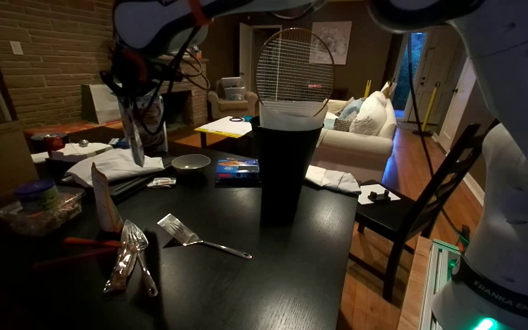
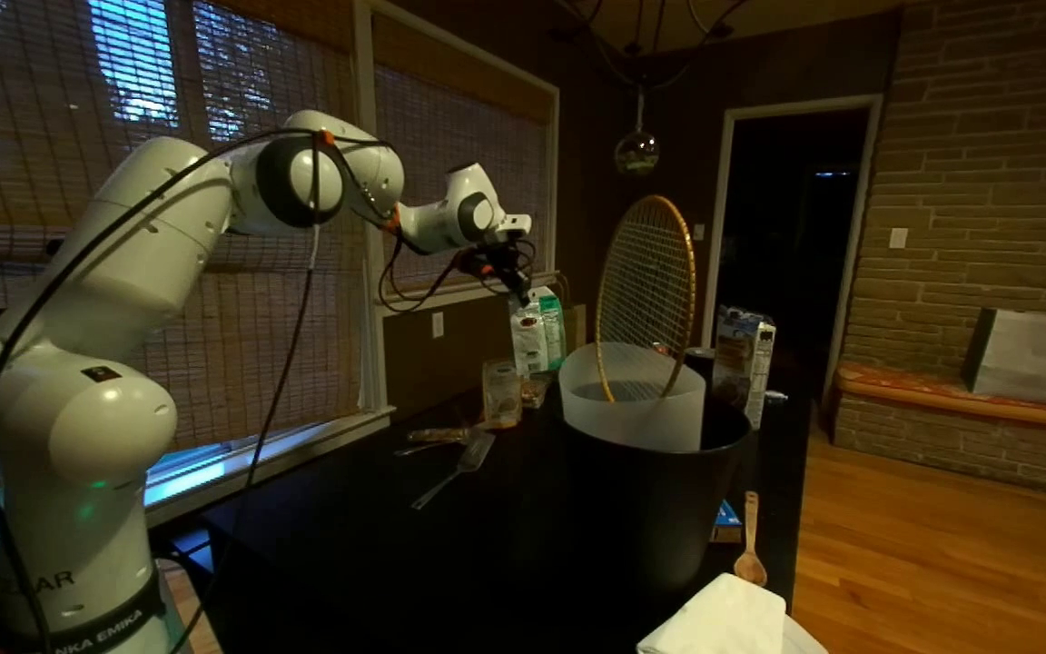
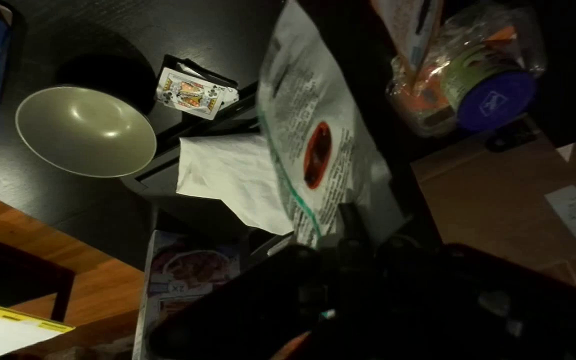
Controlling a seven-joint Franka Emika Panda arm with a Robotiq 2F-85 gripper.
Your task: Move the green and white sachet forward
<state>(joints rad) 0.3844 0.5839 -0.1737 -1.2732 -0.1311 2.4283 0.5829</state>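
The green and white sachet (image 3: 318,100) is a white pouch with a green edge and a red oval label. My gripper (image 3: 345,232) is shut on its top edge in the wrist view. In an exterior view the sachet (image 2: 537,334) hangs upright below the gripper (image 2: 521,292), with its green side facing right. In an exterior view the sachet (image 1: 132,133) shows edge-on under the gripper (image 1: 129,94), its lower end in front of a white cloth (image 1: 108,164). I cannot tell if its lower end touches the cloth. The fingertips are dark and partly hidden.
A tall black bin (image 1: 284,178) holds a racket (image 1: 296,68). Near the sachet are a bowl (image 3: 88,132), playing cards (image 3: 190,92), a food box (image 3: 193,270), a purple-lidded tub (image 3: 495,100) and a cardboard box (image 3: 513,185). A standing pouch (image 1: 106,199) and spatula (image 1: 181,229) are nearer.
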